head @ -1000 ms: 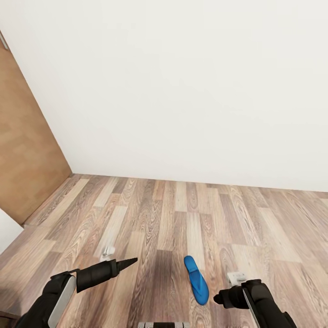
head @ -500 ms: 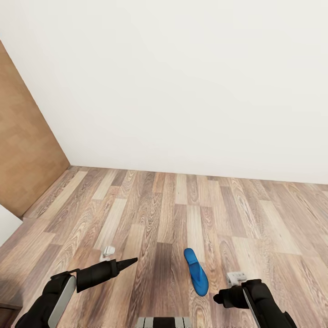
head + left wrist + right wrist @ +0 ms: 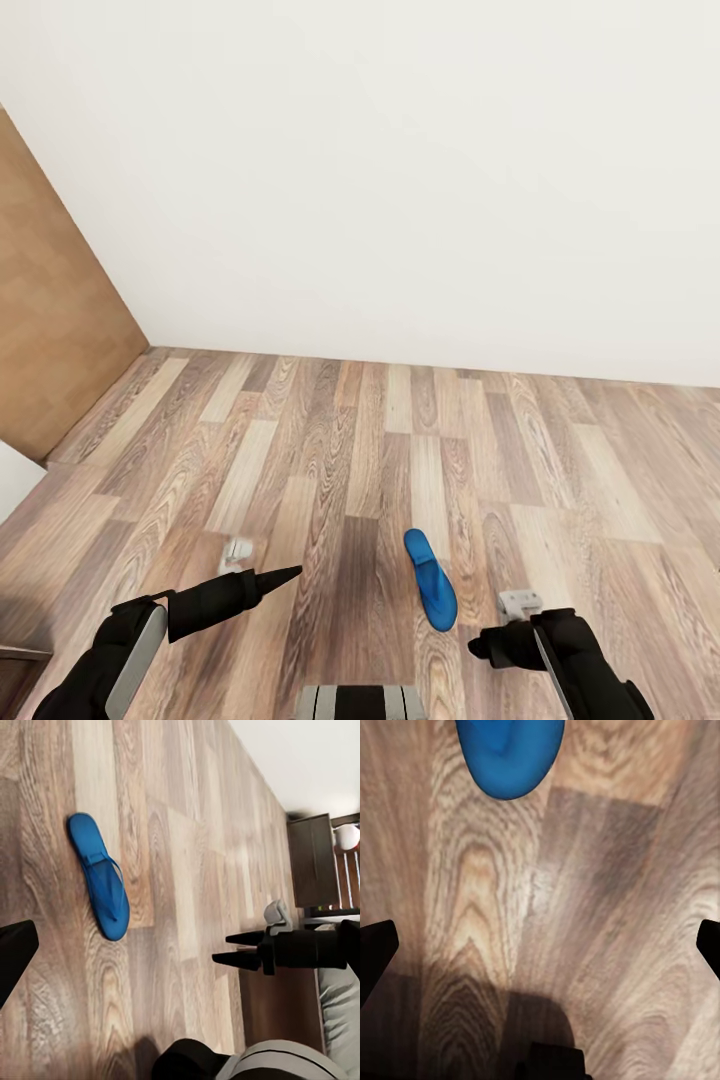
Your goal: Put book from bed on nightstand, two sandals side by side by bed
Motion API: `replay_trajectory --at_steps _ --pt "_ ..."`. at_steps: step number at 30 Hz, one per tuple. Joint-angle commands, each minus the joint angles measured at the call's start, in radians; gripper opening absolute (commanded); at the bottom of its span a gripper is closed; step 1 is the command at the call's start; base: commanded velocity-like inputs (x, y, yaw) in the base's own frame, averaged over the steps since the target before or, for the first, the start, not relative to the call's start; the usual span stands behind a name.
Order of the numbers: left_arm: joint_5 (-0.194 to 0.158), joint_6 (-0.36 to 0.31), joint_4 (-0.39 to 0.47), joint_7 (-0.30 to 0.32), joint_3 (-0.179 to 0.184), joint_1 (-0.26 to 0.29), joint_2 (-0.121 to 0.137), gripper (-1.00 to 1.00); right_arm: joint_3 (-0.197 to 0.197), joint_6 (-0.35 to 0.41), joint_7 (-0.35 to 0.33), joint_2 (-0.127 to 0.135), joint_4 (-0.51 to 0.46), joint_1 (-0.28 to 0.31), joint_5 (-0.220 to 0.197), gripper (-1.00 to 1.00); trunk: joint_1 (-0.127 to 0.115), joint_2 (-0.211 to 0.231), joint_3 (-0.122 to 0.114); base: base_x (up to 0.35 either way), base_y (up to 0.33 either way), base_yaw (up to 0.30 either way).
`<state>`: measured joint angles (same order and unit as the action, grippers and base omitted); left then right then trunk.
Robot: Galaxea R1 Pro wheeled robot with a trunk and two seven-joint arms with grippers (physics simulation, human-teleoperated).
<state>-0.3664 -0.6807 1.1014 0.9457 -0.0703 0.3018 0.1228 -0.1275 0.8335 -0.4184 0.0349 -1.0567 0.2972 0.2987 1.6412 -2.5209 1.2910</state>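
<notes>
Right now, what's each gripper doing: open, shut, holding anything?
Left gripper: empty above the floor; open or shut cannot be told.
Right gripper: open, empty, fingers wide apart, just short of the blue sandal.

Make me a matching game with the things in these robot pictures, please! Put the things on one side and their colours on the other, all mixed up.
Things:
1. sandal
2. wall
3. door
4. left gripper

Colours:
A. black
B. plain light brown
C. bright blue
D. white

Pairs: 1-C, 2-D, 3-B, 4-A
</notes>
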Motion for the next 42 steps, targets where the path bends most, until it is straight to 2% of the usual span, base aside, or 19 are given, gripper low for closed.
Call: replay_trajectory --at_steps 1,8,24,42 --pt "-0.005 -0.007 0.000 0.001 0.000 0.000 0.000 1.00 -0.001 0.003 -0.010 -0.001 -0.003 0.000 0.010 1.00 0.000 -0.001 0.005 0.000 0.000 0.000" --pt "-0.005 -0.007 0.000 0.001 -0.001 0.000 0.001 1.00 -0.001 0.004 -0.015 -0.001 -0.016 0.000 0.010 1.00 0.000 -0.001 0.005 0.000 0.000 0.056" --pt "-0.005 -0.008 0.000 0.001 -0.002 0.000 0.001 1.00 -0.002 0.004 -0.016 0.000 -0.020 0.000 0.010 1.00 0.000 -0.001 0.014 0.000 0.000 0.247" --pt "-0.005 -0.008 0.000 0.001 -0.001 0.000 0.001 1.00 -0.003 0.004 -0.009 0.000 -0.020 0.000 0.010 1.00 0.000 -0.001 0.015 0.126 0.002 0.013"
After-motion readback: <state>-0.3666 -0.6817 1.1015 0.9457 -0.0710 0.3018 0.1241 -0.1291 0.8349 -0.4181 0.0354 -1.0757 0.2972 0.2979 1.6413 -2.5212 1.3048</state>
